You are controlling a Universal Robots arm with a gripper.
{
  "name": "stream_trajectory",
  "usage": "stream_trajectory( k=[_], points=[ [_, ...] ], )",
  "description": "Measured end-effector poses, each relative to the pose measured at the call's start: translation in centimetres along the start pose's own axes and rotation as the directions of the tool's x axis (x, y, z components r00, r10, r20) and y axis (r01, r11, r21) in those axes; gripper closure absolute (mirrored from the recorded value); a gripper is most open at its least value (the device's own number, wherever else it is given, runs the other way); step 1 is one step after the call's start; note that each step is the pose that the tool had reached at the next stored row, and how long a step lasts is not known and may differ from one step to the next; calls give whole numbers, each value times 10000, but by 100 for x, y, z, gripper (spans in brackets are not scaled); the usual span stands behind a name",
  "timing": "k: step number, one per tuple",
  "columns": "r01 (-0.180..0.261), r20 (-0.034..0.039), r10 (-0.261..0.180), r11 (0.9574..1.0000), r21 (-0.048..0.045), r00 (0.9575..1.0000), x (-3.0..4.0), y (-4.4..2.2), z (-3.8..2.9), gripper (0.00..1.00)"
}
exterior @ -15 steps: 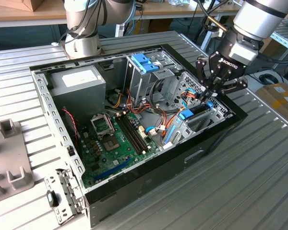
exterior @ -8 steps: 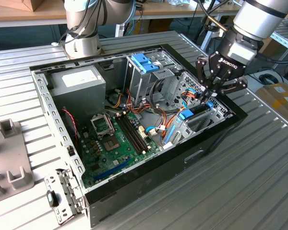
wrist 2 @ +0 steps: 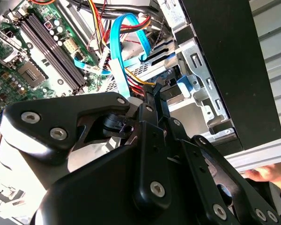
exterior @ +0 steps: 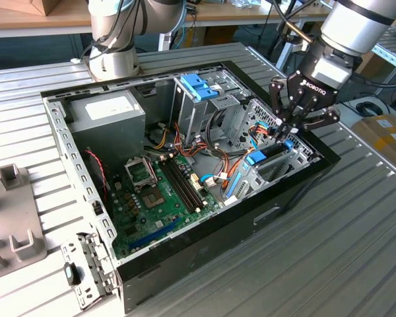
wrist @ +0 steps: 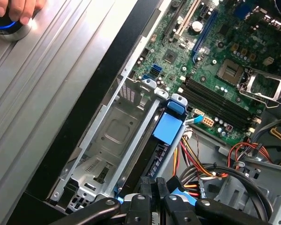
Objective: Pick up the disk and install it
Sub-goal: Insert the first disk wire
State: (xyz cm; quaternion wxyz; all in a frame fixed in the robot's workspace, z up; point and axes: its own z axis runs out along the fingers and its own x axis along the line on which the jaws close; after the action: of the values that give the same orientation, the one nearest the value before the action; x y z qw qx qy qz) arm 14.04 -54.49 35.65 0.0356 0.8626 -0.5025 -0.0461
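The disk (exterior: 272, 152) stands on edge in the drive bay at the corner of the open computer case (exterior: 185, 254) toward the exterior view's right. Its light-blue carrier shows at the two ends of its upper edge, and the dark drive body (wrist: 160, 157) shows between them. My gripper (exterior: 284, 130) is right above the disk's outer end, its black fingers (wrist: 148, 185) pinched together on that end. In the second wrist view the gripper (wrist 2: 153, 93) reaches down beside a blue tab (wrist 2: 183, 87) of the bay.
An unfilled metal bay slot (wrist: 107, 136) lies beside the disk. A deeper-blue latch on a silver cage (exterior: 199, 86) stands at the case's back. Coloured cables (exterior: 228, 165) and the motherboard (exterior: 165, 191) lie inside. A person's hand (wrist: 18, 9) rests on a device outside the case.
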Motion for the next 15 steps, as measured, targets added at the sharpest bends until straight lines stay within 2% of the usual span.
stream_trajectory(
  k=[15],
  points=[
    [-401,45,401,9992,17,9992,0,0,2,84]
  ],
)
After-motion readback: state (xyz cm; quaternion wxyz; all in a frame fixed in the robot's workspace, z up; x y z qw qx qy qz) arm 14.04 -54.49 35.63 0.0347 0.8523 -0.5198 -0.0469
